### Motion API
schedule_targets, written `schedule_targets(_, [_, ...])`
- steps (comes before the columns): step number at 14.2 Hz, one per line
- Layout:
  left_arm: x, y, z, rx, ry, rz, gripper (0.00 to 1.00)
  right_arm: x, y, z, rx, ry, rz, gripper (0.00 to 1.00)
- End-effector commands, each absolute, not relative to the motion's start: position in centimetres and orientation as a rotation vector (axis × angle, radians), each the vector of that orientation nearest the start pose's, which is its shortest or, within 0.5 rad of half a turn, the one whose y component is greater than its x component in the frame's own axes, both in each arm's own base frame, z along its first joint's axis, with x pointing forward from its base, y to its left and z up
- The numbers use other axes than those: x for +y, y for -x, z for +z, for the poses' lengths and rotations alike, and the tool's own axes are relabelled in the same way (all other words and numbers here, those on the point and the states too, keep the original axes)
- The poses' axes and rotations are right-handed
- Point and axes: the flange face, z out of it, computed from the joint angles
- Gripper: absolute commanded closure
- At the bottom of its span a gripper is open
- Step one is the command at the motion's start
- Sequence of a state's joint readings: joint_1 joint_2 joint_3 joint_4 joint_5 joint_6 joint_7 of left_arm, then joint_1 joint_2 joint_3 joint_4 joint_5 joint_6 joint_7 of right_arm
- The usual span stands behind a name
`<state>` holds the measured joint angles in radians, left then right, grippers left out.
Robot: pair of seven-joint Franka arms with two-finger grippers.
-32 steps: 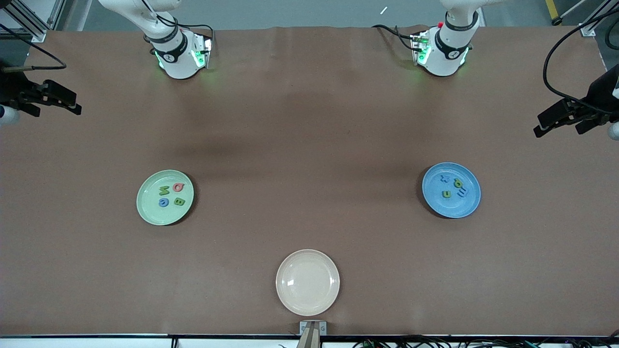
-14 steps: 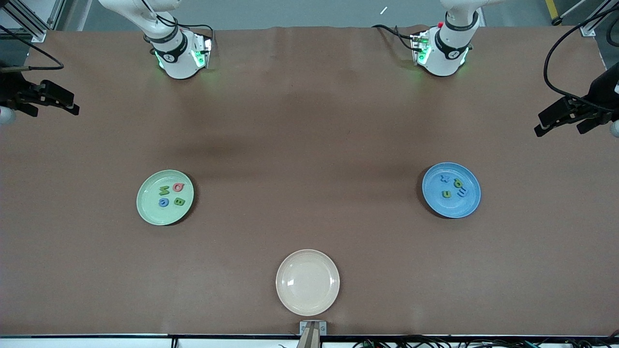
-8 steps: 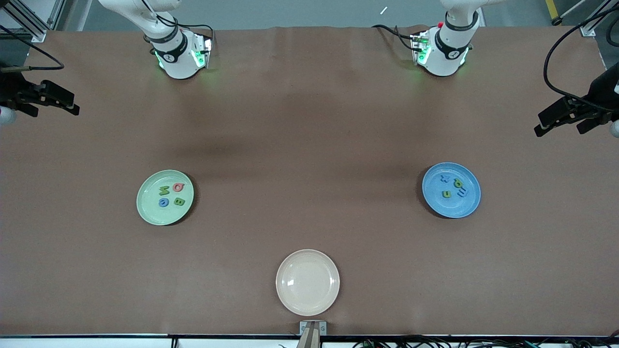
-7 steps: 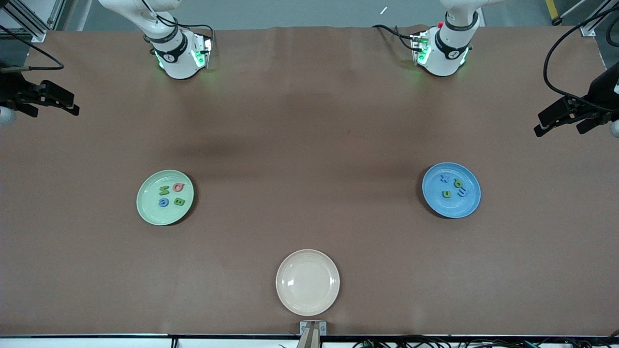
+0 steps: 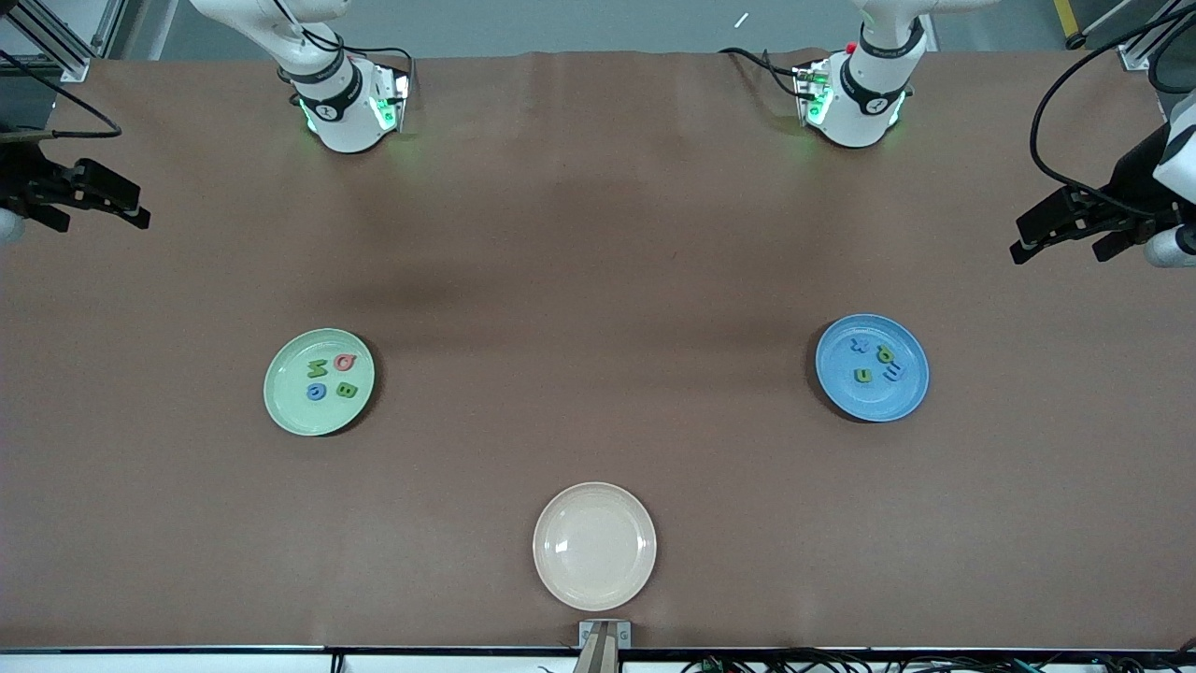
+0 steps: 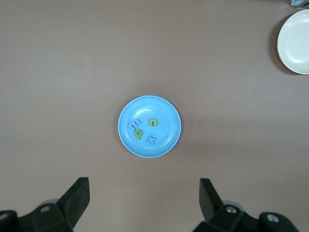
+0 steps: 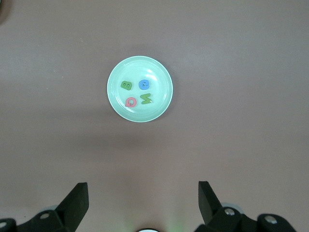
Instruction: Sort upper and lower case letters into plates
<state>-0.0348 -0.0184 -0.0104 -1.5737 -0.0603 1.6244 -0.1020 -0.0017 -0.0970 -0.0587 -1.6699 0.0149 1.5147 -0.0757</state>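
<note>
You see four letters (image 5: 331,378) in the green plate (image 5: 285,407), four letters (image 5: 876,361) in the blue plate (image 5: 902,402), small and hard to read, cream plate (image 5: 561,575) nearest the camera, left claw (image 5: 1065,227) and right claw (image 5: 92,194) spread apart at the bench (image 5: 598,243) ends.

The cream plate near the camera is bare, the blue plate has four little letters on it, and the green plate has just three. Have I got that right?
Not quite. The green plate holds four letters, not three: two green, one blue, one pink-red, as the right wrist view shows. The rest stands: the cream plate is bare and the blue plate holds four.
</note>
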Motion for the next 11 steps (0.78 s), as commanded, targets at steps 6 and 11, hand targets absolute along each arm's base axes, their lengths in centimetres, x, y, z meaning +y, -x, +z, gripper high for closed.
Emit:
schedule_targets(6, [-2.49,-55.59,64.27,-0.108,3.203,-0.094,0.0,-3.24,-50.97,62.76,-0.03,3.123,0.061,0.0])
schedule_targets(11, [-2.25,-55.6,64.27,-0.113,3.204,-0.094,0.0,-3.37,-51.01,62.87,-0.027,3.128,0.052,0.0])
